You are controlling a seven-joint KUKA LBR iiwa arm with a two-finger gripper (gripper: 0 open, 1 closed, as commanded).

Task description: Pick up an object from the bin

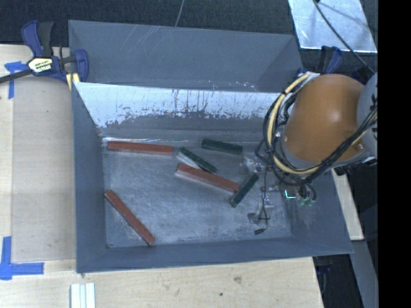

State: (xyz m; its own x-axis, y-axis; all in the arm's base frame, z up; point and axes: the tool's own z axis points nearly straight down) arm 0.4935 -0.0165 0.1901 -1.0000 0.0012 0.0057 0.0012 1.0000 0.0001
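Several loose sticks; claw [262,214] low at right end of bin [192,63].
Claw's opening cannot be told; centre it over the dark stick [244,190] just beside.

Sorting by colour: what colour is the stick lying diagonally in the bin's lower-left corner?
The stick is reddish brown, seen best in the camera view.
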